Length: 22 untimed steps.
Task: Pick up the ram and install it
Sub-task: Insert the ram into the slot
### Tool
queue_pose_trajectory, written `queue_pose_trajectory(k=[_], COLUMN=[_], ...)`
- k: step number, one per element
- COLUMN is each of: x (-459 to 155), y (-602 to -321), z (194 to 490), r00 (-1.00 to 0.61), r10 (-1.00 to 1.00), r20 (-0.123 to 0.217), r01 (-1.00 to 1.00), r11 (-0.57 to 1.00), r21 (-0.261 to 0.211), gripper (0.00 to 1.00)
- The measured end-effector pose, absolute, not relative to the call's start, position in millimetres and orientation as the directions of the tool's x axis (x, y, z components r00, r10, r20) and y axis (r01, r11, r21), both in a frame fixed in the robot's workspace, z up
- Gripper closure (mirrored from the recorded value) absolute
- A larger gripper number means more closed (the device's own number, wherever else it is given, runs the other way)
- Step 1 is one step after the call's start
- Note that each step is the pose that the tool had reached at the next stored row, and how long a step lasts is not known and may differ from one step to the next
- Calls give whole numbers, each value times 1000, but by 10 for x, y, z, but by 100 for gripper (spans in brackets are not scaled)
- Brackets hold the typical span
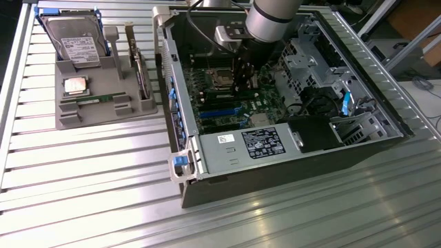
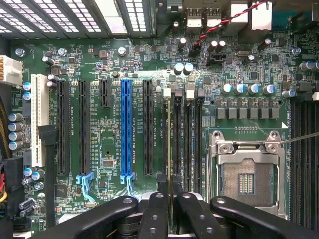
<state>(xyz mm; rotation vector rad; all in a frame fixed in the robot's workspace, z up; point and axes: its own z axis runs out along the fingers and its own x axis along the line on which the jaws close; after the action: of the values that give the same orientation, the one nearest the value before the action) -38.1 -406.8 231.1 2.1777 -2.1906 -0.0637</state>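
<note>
- A Universal Robots arm [image 1: 265, 23] reaches steeply down into an open computer case [image 1: 276, 170] lying on its side on a slatted metal table [image 1: 90, 191], its grey wrist tilted toward the case's middle.
- The gripper [image 1: 242, 77] hangs over the green motherboard [image 1: 227, 101], just beside the empty CPU socket [image 1: 222, 77], on the side toward the exterior view's right.
- In the wrist view the black fingers [image 2: 154, 211] are drawn nearly together, pinching the ram [image 2: 171, 149], seen edge-on as a thin yellowish-green strip.
- The ram stands upright along one of the memory slots [image 2: 192, 139] next to the CPU socket [image 2: 247, 172]; whether it is fully seated cannot be told.
- On the far side of those slots from the socket, the blue expansion slot [image 2: 125, 127] and its black neighbours lie bare.
- Well apart from the motherboard, outside the case toward the exterior view's left, a grey parts holder [image 1: 93, 101] sits on the table.
- A second ram stick [image 1: 102, 98] lies in the holder's front groove, a square silver CPU chip [image 1: 76, 85] rests just behind it, and a hard drive [image 1: 74, 39] stands at the holder's back.
- A bracketed card [image 1: 141, 72] stands on edge in the holder, on the side nearest the case.
</note>
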Motion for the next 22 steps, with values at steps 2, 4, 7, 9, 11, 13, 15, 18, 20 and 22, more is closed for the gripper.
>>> queue_pose_trajectory(k=[2,4,7,9,11,13,15,18,20,22], x=[-381,-380,-379,-379,-379,-379,-379,-376,-277,-132], y=[-4068,-4068,-4068,-4068,-4068,-4068,-4067,-4066,-4066,-4067], z=[2307,2301,2298,2298,2298,2310,2445,2526,2528,2528], r00=[-6,-6,-6,-6,-6,-6,-6,-6,-6,-6], r10=[-1000,-1000,-1000,-1000,-1000,-1000,-1000,-1000,-1000,-1000], r20=[8,8,8,8,8,8,10,12,11,11], r01=[-998,-998,-998,-998,-998,-998,-998,-998,-997,-996], r11=[6,6,6,6,6,6,6,7,7,7], r21=[66,66,66,66,66,66,66,66,74,84], gripper=[87,87,87,86,80,80,80,87,90,90])
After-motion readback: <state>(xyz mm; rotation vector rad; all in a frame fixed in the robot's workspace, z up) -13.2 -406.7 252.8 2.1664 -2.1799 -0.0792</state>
